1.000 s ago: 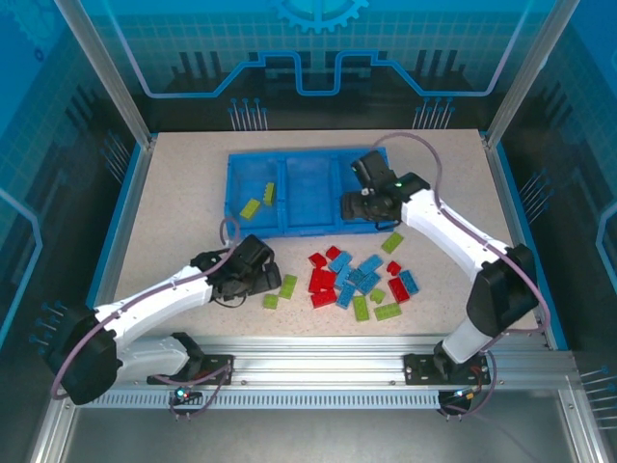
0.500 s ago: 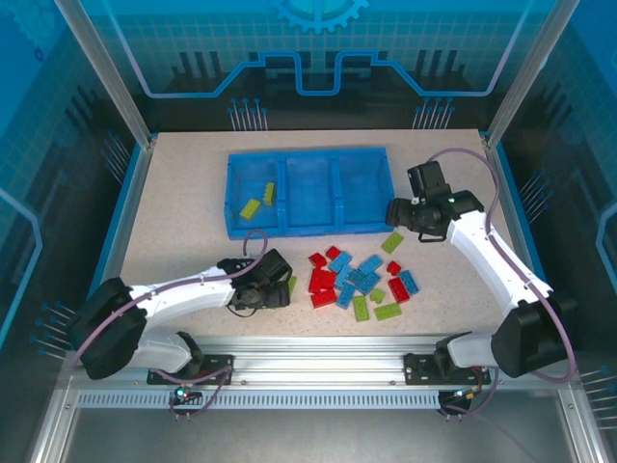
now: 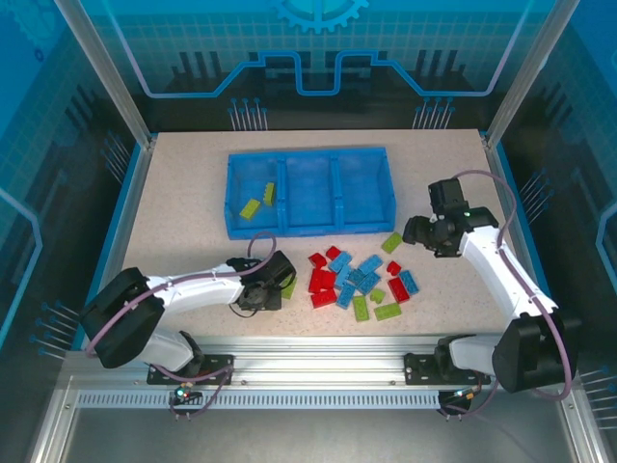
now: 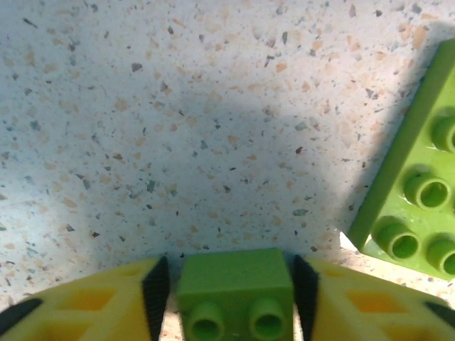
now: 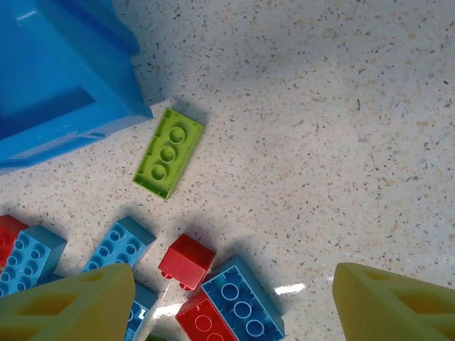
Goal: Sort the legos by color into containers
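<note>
Brick (image 4: pixel 234 278), studded yellow-green plastic, between left tool's (image 4: pixel 232 290) closing black pads (image 4: pixel 156 291); right tool (image 5: pixel 232 285) wide, empty, above speckled tabletop (image 5: pixel 341 128)

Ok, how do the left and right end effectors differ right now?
The left end effector is closing on a small green brick, its pads on both sides; the right end effector stands open and empty. The left sits low at the table; the right hangs above the loose bricks, by the tray's near right corner. Both have yellow fingers and point down at the table.
</note>
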Controlling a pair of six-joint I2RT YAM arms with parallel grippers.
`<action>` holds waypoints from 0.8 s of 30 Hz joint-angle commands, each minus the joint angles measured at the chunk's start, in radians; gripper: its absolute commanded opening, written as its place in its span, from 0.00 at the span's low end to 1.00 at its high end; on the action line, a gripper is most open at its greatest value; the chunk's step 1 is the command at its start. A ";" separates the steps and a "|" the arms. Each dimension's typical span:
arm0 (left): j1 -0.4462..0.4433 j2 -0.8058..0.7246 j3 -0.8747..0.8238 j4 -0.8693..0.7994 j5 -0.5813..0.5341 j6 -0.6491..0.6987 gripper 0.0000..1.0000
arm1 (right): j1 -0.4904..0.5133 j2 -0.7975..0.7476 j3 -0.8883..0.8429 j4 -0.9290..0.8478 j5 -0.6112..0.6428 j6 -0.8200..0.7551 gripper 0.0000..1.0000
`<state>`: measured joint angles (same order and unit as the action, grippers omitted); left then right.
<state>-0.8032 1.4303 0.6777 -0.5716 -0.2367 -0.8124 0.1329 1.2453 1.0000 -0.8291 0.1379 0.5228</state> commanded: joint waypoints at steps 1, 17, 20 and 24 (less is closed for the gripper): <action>-0.008 0.030 0.016 0.051 0.024 -0.015 0.46 | -0.018 -0.020 -0.029 -0.010 -0.053 -0.007 0.73; 0.257 -0.175 0.219 -0.078 0.014 0.091 0.45 | 0.136 0.055 -0.162 0.109 -0.105 0.032 0.71; 0.330 -0.142 0.323 -0.092 0.035 0.162 0.45 | 0.206 0.128 -0.127 0.119 -0.071 0.037 0.71; 0.366 -0.090 0.428 -0.115 0.053 0.218 0.45 | 0.251 0.201 -0.085 0.118 -0.009 0.004 0.70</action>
<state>-0.4553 1.3083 1.0466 -0.6388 -0.2226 -0.6792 0.3614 1.4181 0.8726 -0.7254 0.0776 0.5369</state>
